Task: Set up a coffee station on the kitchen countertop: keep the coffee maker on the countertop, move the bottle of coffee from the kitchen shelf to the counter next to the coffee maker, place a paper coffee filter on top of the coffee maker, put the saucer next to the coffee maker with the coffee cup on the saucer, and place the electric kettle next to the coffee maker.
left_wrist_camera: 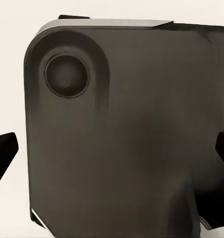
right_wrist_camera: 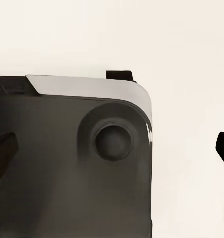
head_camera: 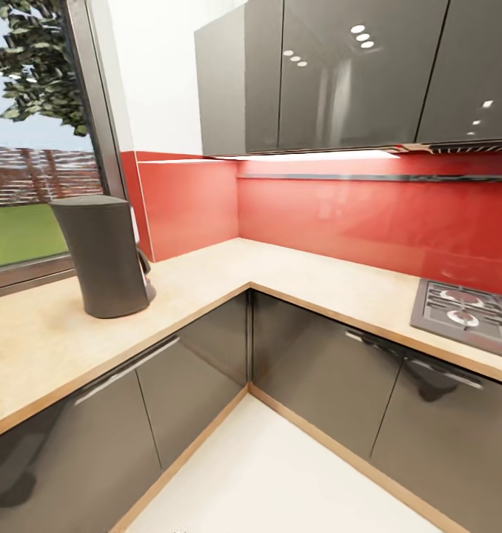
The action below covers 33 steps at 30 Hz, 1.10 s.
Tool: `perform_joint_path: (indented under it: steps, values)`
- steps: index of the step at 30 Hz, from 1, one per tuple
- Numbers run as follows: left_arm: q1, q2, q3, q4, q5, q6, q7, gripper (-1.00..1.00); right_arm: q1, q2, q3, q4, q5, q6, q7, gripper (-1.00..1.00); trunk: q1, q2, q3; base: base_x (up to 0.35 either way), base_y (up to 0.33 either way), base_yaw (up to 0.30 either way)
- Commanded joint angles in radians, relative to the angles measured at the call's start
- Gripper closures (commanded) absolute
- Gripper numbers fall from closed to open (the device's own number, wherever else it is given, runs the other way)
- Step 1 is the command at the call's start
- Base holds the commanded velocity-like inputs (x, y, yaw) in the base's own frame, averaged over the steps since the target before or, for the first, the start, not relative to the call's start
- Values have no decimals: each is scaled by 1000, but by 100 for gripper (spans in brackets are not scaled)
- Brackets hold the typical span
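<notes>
A dark grey, tapered coffee maker point(head_camera: 103, 255) with a handle on its right side stands upright on the beige countertop point(head_camera: 295, 277), on the left run by the window. The coffee bottle, filter, saucer and cup are out of view. In the left wrist view my left gripper point(left_wrist_camera: 114, 151) is open, its dark fingertips point(left_wrist_camera: 4, 151) far apart at the frame's edges, over the robot's own dark base point(left_wrist_camera: 127, 139) and the white floor. My right gripper point(right_wrist_camera: 113, 148) is open in the same way above the base point(right_wrist_camera: 67, 168), holding nothing.
The L-shaped counter wraps an inner corner with glossy grey lower cabinets point(head_camera: 318, 377) and a red backsplash point(head_camera: 340, 215). A gas hob point(head_camera: 469, 311) sits at the right. Grey wall cabinets point(head_camera: 340, 74) hang above. A window point(head_camera: 29, 148) is at the left, with white floor point(head_camera: 280, 481) below.
</notes>
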Motion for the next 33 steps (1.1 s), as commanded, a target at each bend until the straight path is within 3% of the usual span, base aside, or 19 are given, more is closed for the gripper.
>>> perform_joint_path:
  steps: [1,22,33]
  values:
    - [1,-1,6,-2,1,-1,0,-100,-1,0,0,1,1,-3,-2,-100,0,0,-1,0,0,280]
    - [1,-2,6,-1,0,-28,0,-100,-1,0,0,1,1,-3,-2,-100,0,0,-1,-1,0,280]
    - [0,-2,6,-1,0,-38,0,-100,-1,0,0,1,1,-3,-2,-100,0,0,-1,-115,90,280]
